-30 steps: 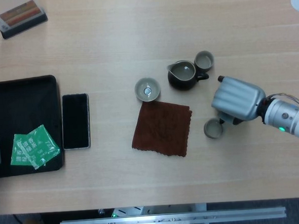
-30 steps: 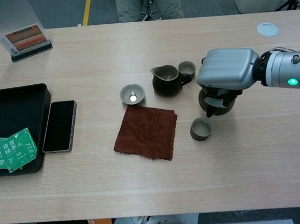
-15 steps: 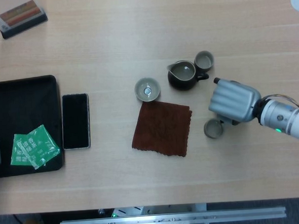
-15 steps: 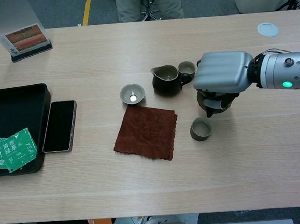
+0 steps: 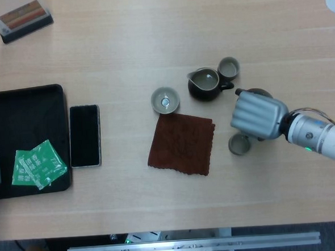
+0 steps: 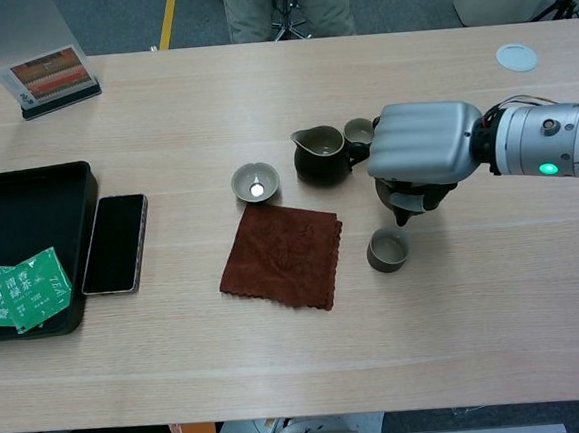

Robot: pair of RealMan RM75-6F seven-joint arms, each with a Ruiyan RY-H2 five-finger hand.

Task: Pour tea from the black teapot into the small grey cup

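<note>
The right hand (image 6: pixel 426 142) covers most of the black teapot (image 6: pixel 409 203); only its lower body and spout show in the chest view, and a dark sliver in the head view. Finger contact with the teapot cannot be seen. The tray (image 5: pixel 46 94) is cut off by the left edge. Print on the green packets (image 5: pixel 37 164) is too small to read.

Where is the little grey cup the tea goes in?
In the chest view, the little grey cup stands right of the brown cloth, just below the robot hand that covers the black teapot.
</note>
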